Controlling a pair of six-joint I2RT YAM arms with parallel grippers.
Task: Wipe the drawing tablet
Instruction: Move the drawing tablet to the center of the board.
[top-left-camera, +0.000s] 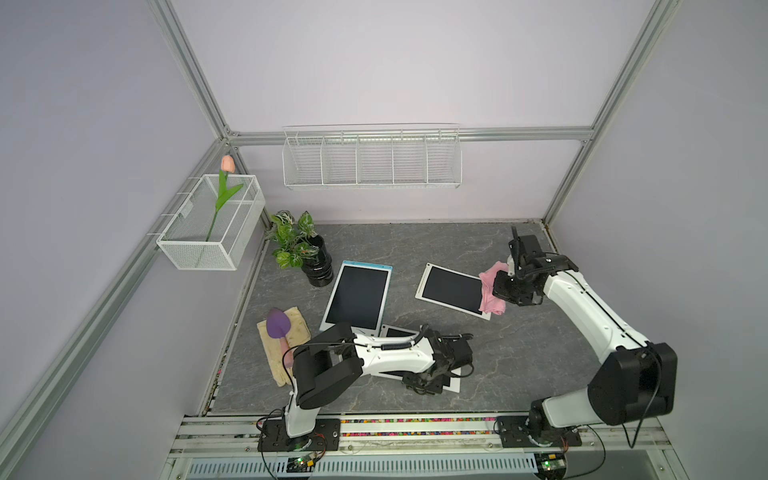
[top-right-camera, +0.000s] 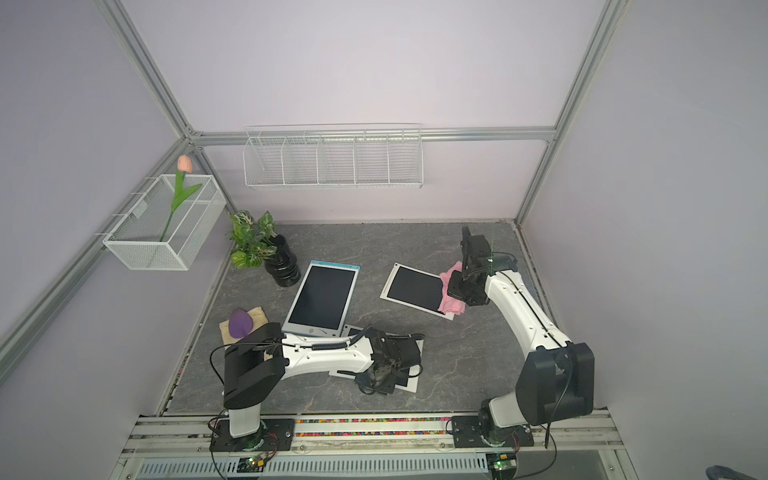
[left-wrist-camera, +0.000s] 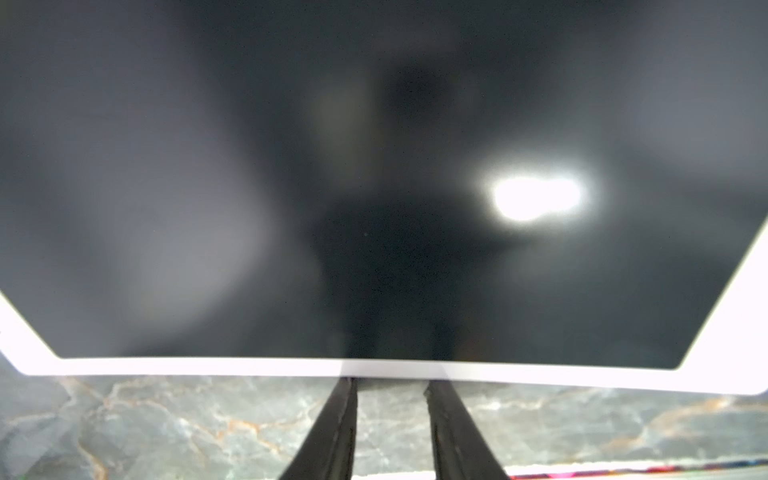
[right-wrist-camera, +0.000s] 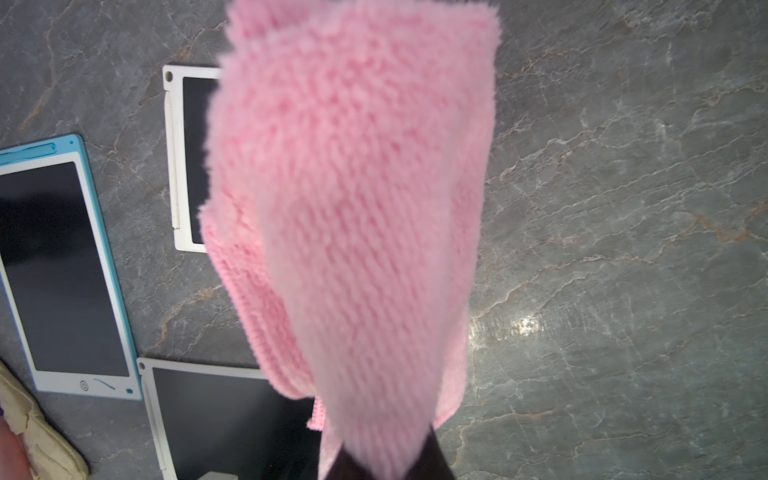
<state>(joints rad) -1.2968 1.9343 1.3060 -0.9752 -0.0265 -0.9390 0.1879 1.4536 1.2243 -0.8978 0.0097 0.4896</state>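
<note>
**A:** Grey stone-look tabletop (top-left-camera: 519, 374), pale lilac walls (top-left-camera: 374, 62), a metal frame (top-left-camera: 197, 83) at the corners. A wire shelf (top-left-camera: 372, 160) hangs at top centre. At upper left is a wire basket (top-left-camera: 212, 224) with a tulip (top-left-camera: 227, 164), and a potted plant (top-left-camera: 299, 245) stands lower, to its right.

**B:** And the thing to be wiped?

**A:** Three tablets lie flat. The white tablet (top-left-camera: 451, 289) right of centre looks like the one in hand, since the pink cloth (right-wrist-camera: 353, 208) overlaps its right end in both top views. The right claw (top-left-camera: 498, 289) is clamped on a bunch of that cloth. I cannot tell whether the cloth touches the screen.

**B:** The left claw?

**A:** The left claw (left-wrist-camera: 390, 386) sits low at lower centre, tips at the edge of a second white tablet (left-wrist-camera: 374, 166). Its fingers (left-wrist-camera: 336, 428) are a little apart with bare table between them, gripping nothing.

**B:** So nothing pins the one under the cloth.

**A:** That is my worry. The surface looks smooth, so a firm stroke could push the tablet along instead of rubbing it, perhaps toward the blue-framed tablet (top-left-camera: 359, 297) in the centre.

**B:** And the cloth itself?

**A:** It is pinched at one spot and the rest hangs loose. It may fold and clean only a strip, or tug free. If the arm goes too low, the hard claw tips meet the screen instead of the cloth.

**B:** Anything else close by?

**A:** A beige cloth (top-left-camera: 286, 345) with a purple thing (top-left-camera: 277, 322) on it at lower left, well apart.
</note>
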